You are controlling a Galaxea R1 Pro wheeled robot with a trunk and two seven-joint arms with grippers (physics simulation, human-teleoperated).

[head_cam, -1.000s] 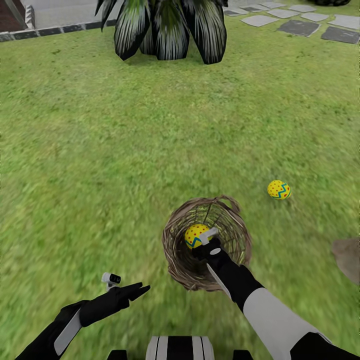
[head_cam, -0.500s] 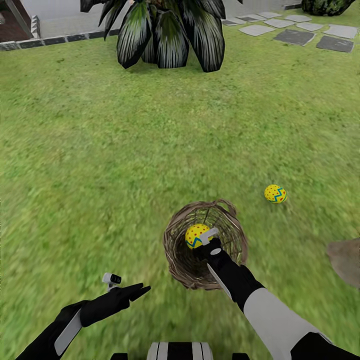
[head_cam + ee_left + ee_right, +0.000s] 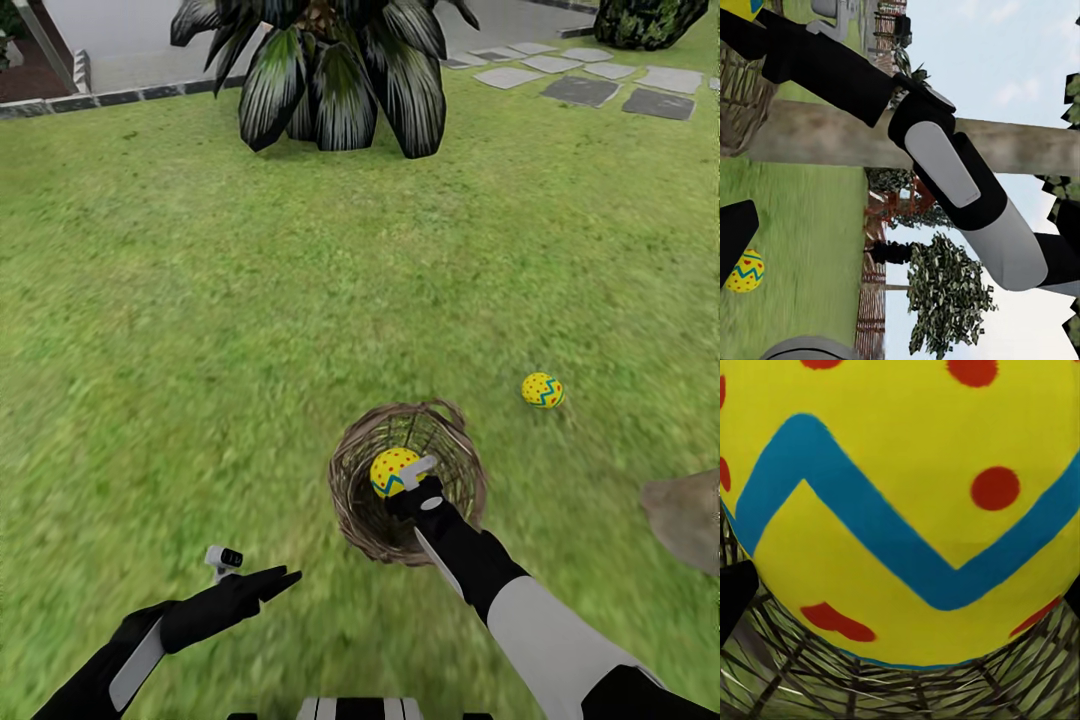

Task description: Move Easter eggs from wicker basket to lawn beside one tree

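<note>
On the lawn the wicker basket stood at six o'clock. The right gripper grasped one Easter egg over it; another egg already lay at four o'clock. The left gripper looked released, holding nothing. A third egg I could not find.

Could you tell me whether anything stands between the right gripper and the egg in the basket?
Nothing visible does: the right gripper is already at the egg inside the wicker basket, with the egg directly before its jaws.

No readable text or labels, as far as visible.
</note>
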